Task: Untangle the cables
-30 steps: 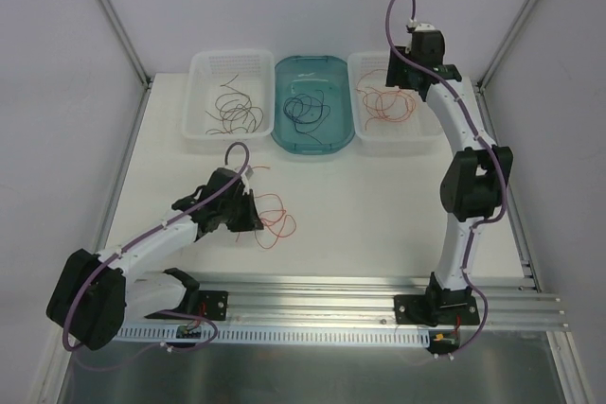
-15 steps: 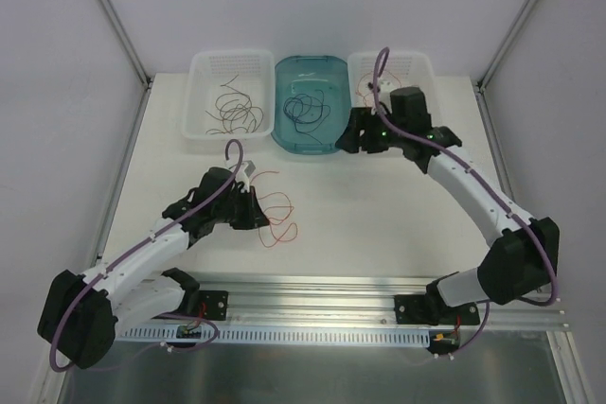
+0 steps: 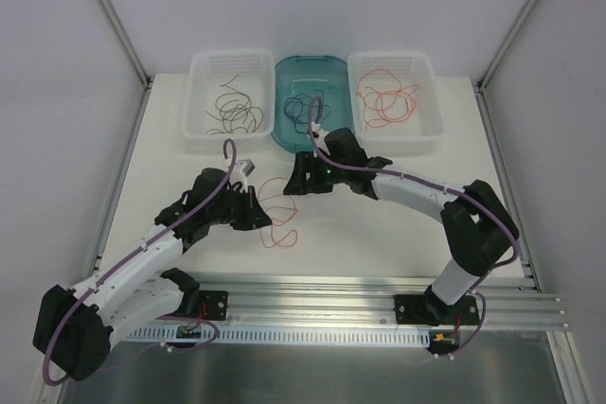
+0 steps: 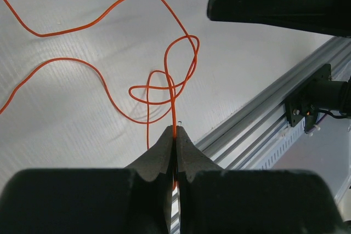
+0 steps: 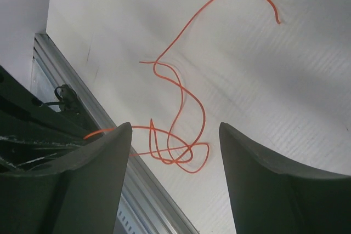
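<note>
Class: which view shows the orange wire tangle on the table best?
Left wrist: the orange wire tangle fills the frame, crossings clear, one strand pinched by the left hand. Right wrist shows it framed by the open right hand; top shows only faint small loops.

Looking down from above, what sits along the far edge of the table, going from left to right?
First a white basket holding dark brown wires → teal tub holding dark blue-black wires → second white basket holding red-orange wires.
</note>
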`<state>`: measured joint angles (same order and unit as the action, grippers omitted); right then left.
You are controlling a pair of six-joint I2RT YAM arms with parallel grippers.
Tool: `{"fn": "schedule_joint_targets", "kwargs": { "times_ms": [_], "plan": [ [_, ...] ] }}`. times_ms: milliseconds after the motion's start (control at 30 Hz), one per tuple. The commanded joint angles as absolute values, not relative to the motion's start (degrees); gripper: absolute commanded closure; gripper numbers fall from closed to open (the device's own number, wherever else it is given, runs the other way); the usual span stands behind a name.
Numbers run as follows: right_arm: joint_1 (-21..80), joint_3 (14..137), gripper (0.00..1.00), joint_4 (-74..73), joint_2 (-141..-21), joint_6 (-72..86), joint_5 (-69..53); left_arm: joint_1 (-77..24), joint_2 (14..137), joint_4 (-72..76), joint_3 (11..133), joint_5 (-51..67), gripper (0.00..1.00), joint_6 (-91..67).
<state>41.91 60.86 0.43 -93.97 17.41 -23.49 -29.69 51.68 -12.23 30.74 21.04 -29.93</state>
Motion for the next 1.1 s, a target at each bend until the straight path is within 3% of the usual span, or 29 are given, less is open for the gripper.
{"fn": "schedule_joint_targets", "kwargs": {
  "times_ms": [0,200,300,400,433,500,800,1067],
  "plan": [
    [42.54,63.81,0.32,7.03,-97.63,20.48,-24.00,-30.32,50.28,-10.72,31.82,23.12,1.00,-29.18],
    [44.03,65.21,0.34,6.85,-102.65,20.04,-25.22,-30.41,49.22,-10.81,32.08,23.55,1.00,-29.00],
    [44.47,65.83,0.41,7.38,-104.50,20.13,-26.27,-30.32,48.78,-10.81,31.99,23.29,1.00,-28.83],
    [44.82,65.92,0.64,7.56,-104.86,20.13,-26.81,-30.32,48.60,-10.99,31.99,23.20,1.00,-28.74],
    [44.74,65.74,0.84,7.30,-104.51,20.13,-26.55,-30.41,48.26,-11.16,31.99,23.03,1.00,-28.74],
    [44.39,64.70,0.99,5.19,-101.61,18.91,-23.93,-30.32,47.12,-12.99,32.43,21.02,1.00,-28.39],
    [39.65,62.58,0.99,-19.40,-74.39,11.43,-3.01,-30.32,37.19,-29.34,38.84,-3.13,1.00,-26.11],
    [27.52,65.56,0.99,-32.60,-60.39,6.69,3.86,-30.23,37.70,-33.83,45.43,-9.57,1.00,-24.35]
  ]
}}
